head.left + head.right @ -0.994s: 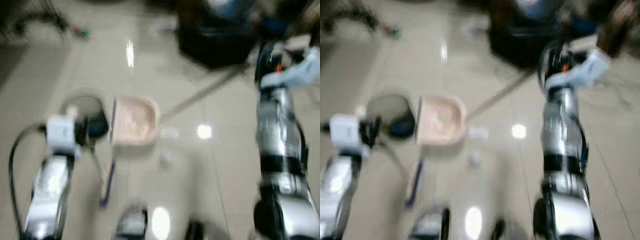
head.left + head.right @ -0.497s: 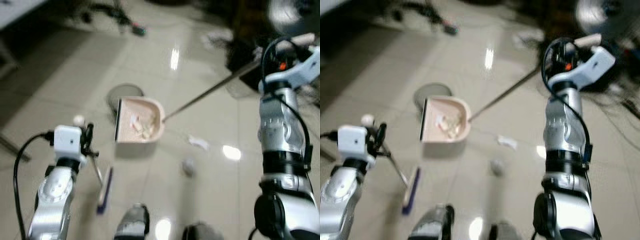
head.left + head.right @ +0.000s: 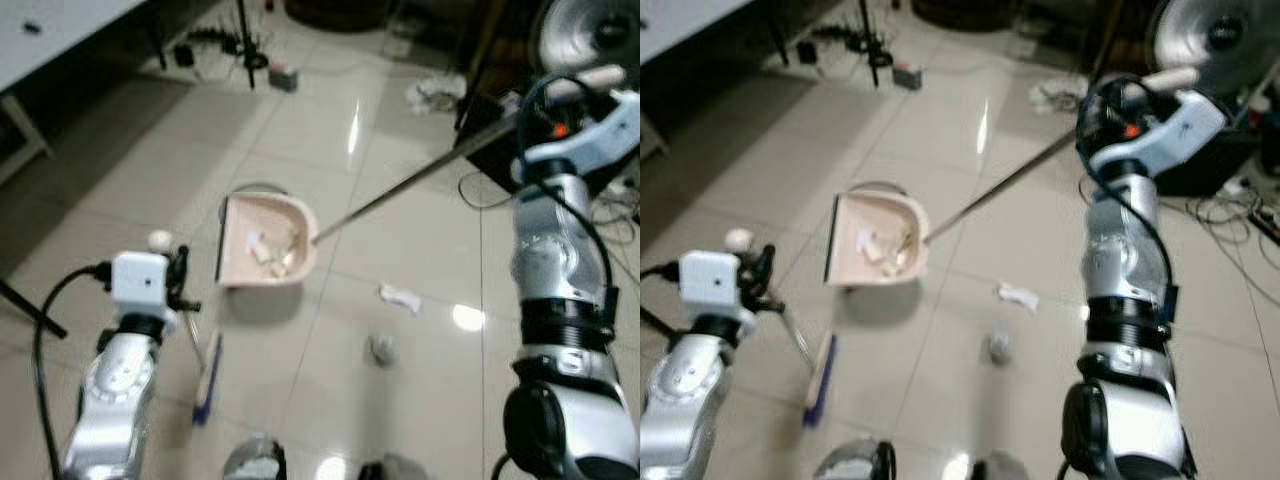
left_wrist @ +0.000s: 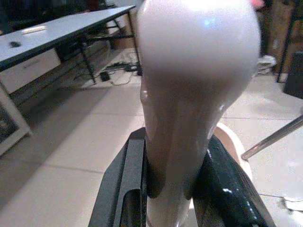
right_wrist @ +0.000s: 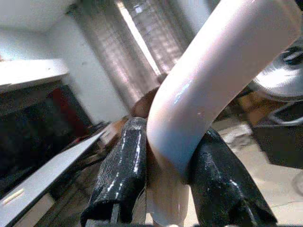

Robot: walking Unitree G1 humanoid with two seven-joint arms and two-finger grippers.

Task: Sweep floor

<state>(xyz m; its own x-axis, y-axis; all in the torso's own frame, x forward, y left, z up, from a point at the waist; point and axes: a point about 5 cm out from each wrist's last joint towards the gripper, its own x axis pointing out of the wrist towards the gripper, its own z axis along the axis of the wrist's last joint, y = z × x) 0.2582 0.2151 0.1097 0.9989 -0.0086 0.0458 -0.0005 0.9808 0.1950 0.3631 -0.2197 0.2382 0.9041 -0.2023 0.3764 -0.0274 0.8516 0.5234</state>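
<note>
The left hand (image 4: 173,189) is clamped on the pale handle of a broom (image 4: 189,90), one black finger (image 4: 128,189) pressed to each side of the rounded grip. The right hand (image 5: 165,182) is clamped the same way on the curved pale end of the dustpan handle (image 5: 208,80), its fingers (image 5: 120,175) tight against the tube.

No brand, label or writing can be read on anything in view.

The left arm (image 3: 120,370) reaches forward at the near left, its white wrist block (image 3: 138,283) raised and the broom's round knob (image 3: 159,240) just above it. From there the thin broom shaft slopes down to a blue-edged brush head (image 3: 207,375) lying on the tiled floor (image 3: 120,190) near the robot's feet. The right arm (image 3: 1125,290) stands upright on the right side, wrist bent over at the top, holding the far end of a long metal pole (image 3: 420,178) that slants down and leftward to the dustpan (image 3: 265,240). The pink dustpan is held up off the floor in the middle of the scene, with pale scraps inside it.

Two bits of litter lie on the floor to the right of the dustpan and nearer the robot: a crumpled white paper (image 3: 400,296) and a small grey wad (image 3: 384,348), apart from each other. A counter (image 3: 60,30) stands at the far left, cables and a small box beneath and beside it, and a round fan (image 3: 585,30) sits at the far right.
</note>
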